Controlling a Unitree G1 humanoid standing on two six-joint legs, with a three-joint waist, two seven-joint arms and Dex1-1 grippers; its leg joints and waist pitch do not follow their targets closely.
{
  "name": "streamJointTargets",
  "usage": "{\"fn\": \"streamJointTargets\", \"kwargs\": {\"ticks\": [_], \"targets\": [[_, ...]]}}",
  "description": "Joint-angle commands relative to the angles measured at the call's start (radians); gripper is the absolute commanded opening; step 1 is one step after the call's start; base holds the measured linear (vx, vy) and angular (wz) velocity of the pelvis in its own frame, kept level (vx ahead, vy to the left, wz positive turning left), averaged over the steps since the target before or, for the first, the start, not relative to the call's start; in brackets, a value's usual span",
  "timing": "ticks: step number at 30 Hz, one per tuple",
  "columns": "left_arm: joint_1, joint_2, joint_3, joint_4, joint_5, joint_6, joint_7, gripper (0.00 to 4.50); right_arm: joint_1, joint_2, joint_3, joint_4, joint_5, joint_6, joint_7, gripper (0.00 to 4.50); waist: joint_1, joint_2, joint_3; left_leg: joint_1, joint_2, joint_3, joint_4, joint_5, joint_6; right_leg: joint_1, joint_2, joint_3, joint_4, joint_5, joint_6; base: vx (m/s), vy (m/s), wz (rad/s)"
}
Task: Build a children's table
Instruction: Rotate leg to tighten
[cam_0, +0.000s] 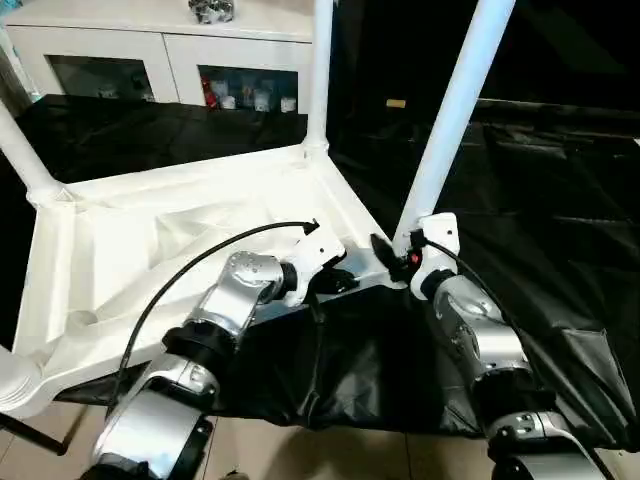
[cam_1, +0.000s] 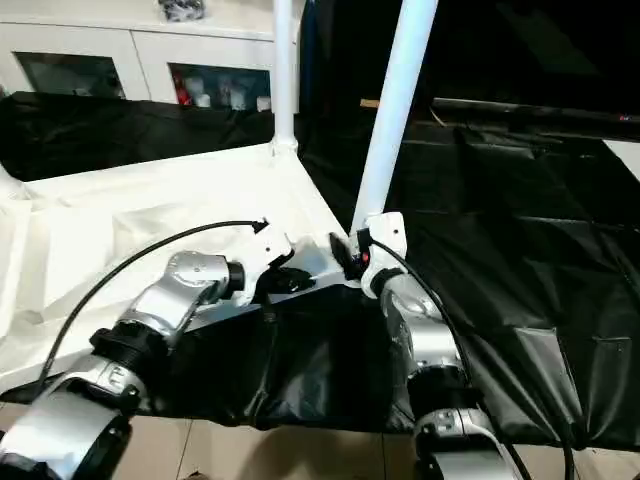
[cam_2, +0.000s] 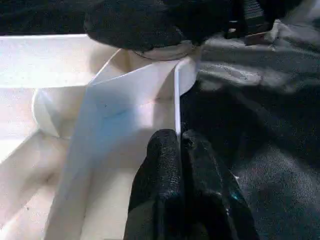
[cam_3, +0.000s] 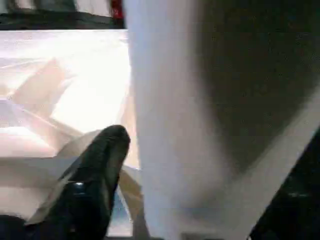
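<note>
Children's table (cam_0: 150, 250) lies upside down on black sheet (cam_0: 560, 270), legs pointing up. Left gripper (cam_2: 180, 145) fingers closed, pinching the thin rim wall at the near right corner. Right gripper (cam_0: 392, 255) at the base of the near right leg (cam_0: 455, 110); its fingers are opening, not gripping it. White cabinet (cam_0: 160, 50) behind.
</note>
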Motion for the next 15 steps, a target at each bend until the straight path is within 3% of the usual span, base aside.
{"fn": "streamJointTargets", "kwargs": {"ticks": [1, 3, 7, 9, 10, 12, 15], "targets": [[-0.011, -0.013, -0.028, -0.071, -0.055, -0.070, -0.099, 0.00, 0.039, -0.022, 0.111, -0.011, 0.022, 0.024, 0.191, 3.24, 0.007, 0.008, -0.057, 0.006, 0.038, -0.022, -0.073, -0.309, 0.021, 0.044, -0.056, 0.042, -0.077, -0.226, -0.205, 0.000, 0.000, 0.00], [-0.013, 0.009, -0.029, -0.068, -0.055, -0.070, -0.129, 0.00, 0.058, -0.069, 0.136, -0.028, 0.023, 0.007, 0.292, 3.24, 0.010, 0.006, -0.059, 0.004, 0.038, -0.019, -0.068, -0.270, 0.040, 0.049, -0.056, 0.043, -0.069, -0.164, -0.226, 0.000, 0.000, 0.00], [0.003, 0.057, -0.036, -0.106, -0.087, -0.056, -0.260, 0.00, 0.088, -0.176, 0.170, -0.057, 0.041, 0.014, 0.497, 3.24, 0.020, 0.013, -0.058, 0.005, 0.043, -0.015, -0.063, -0.215, 0.071, 0.053, -0.054, 0.040, -0.059, -0.080, -0.275, 0.000, 0.000, 0.00], [0.007, 0.063, -0.038, -0.113, -0.093, -0.050, -0.279, 0.00, 0.089, -0.186, 0.169, -0.056, 0.044, 0.015, 0.516, 3.24, 0.027, 0.013, -0.057, 0.005, 0.046, -0.012, -0.062, -0.219, 0.073, 0.051, -0.053, 0.040, -0.059, -0.094, -0.282, 0.000, 0.000, 0.00], [0.015, 0.079, -0.043, -0.125, -0.098, -0.049, -0.313, 0.00, 0.090, -0.210, 0.167, -0.055, 0.049, 0.015, 0.569, 3.24, 0.029, 0.006, -0.057, 0.005, 0.046, -0.012, -0.062, -0.222, 0.073, 0.052, -0.054, 0.039, -0.059, -0.107, -0.282, 0.000, 0.000, 0.00], [0.017, 0.086, -0.043, -0.128, -0.099, -0.048, -0.322, 0.00, 0.090, -0.219, 0.168, -0.055, 0.052, 0.016, 0.591, 3.24, 0.036, 0.010, -0.055, 0.006, 0.049, -0.012, -0.063, -0.223, 0.069, 0.048, -0.056, 0.040, -0.059, -0.139, -0.278, 0.000, 0.000, 0.00], [0.023, 0.107, -0.048, -0.133, -0.107, -0.048, -0.360, 0.00, 0.089, -0.253, 0.184, -0.059, 0.066, 0.031, 0.665, 2.99, 0.038, 0.008, -0.053, 0.007, 0.048, -0.013, -0.065, -0.243, 0.053, 0.047, -0.057, 0.040, -0.063, -0.197, -0.262, 0.000, 0.000, 0.00]]}}
